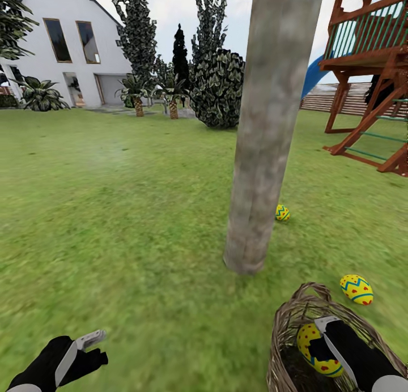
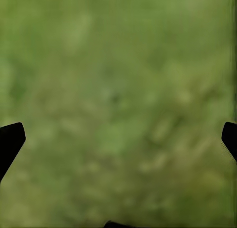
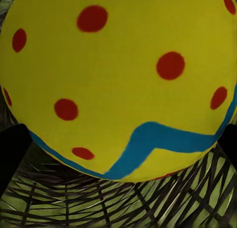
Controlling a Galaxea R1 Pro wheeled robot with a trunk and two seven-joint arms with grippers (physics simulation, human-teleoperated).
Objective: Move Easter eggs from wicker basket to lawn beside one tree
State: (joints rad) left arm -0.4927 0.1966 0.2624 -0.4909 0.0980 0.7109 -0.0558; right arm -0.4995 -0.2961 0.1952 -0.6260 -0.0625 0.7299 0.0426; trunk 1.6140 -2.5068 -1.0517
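- The tree (image 1: 266, 131), a thick grey-brown trunk, stands upright on the lawn (image 1: 124, 222); everything below is placed against it.
- One Easter egg (image 1: 282, 212) lies on the grass just beside the trunk's base, on the side toward the wooden play frame (image 1: 374, 69).
- A second egg (image 1: 356, 289) lies on the grass near the trunk, nearer the robot than the first and just outside the rim of the wicker basket (image 1: 286, 335).
- The basket sits on the grass near the foot of the trunk, on the robot's side of it.
- The third egg (image 1: 317, 349) is inside the basket; the right wrist view shows it close up (image 3: 118, 84) over the woven wicker (image 3: 118, 203).
- The right gripper (image 1: 326, 338) reaches into the basket with its fingers on either side of this egg; whether they actually press on it I cannot tell.
- The left gripper (image 1: 90, 341) hangs low above bare grass, well apart from the trunk on the house side; in its wrist view the dark fingertips (image 2: 11, 141) stand wide apart over blurred green grass (image 2: 118, 99), holding nothing.
- A white house (image 1: 62, 41) stands far behind the tree.
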